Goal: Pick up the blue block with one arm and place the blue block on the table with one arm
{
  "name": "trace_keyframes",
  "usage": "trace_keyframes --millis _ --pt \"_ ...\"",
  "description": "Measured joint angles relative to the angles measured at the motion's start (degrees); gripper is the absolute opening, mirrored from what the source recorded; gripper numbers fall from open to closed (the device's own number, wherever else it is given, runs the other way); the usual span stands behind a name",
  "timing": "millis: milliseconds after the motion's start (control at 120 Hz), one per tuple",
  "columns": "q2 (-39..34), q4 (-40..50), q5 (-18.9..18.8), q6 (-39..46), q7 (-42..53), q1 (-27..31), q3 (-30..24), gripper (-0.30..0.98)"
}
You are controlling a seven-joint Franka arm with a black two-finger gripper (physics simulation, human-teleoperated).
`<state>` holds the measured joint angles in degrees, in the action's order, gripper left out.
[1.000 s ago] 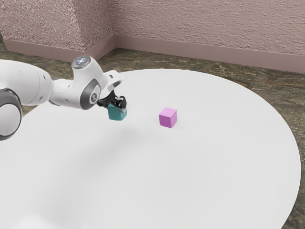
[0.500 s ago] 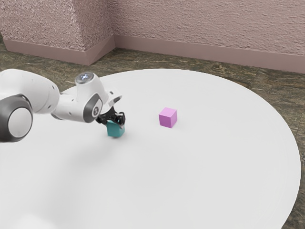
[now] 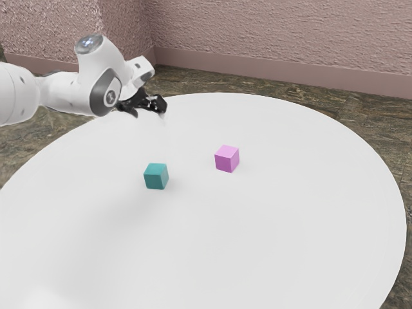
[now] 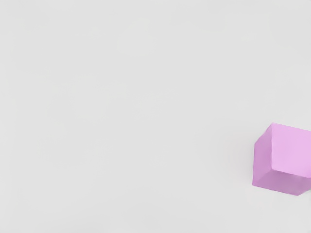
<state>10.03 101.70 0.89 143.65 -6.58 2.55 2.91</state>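
Observation:
Well above the table, my gripper (image 3: 148, 112) hangs open with nothing held. The blue block (image 3: 156, 176), teal in colour, rests flat and upright on the round white table (image 3: 257, 238). It lies below the gripper in the exterior view, with a wide gap between the two.
A pink-purple block (image 3: 226, 159) stands on the table, toward the exterior view's right from the blue block and apart from it. In the wrist view the pink block (image 4: 290, 151) sits on the white surface.
The blue block went down to the tabletop in my gripper and was let go. Since then my hand has risen well away from it. The pink block has stayed put.

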Motion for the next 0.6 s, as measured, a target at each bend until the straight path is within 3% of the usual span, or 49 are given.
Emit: trace_keyframes --millis 92,208,383,600 --pt "-11.58 -0.51 -0.32 -11.84 0.15 -2.07 -0.3 0.67" --pt "-19.0 2.39 -0.53 -23.06 0.74 -2.09 -0.33 0.67" --pt "-23.67 6.55 -2.12 -34.16 1.51 -0.87 -0.31 0.68" --pt "-25.38 8.52 -2.7 -39.78 2.18 -0.87 -0.27 0.68"
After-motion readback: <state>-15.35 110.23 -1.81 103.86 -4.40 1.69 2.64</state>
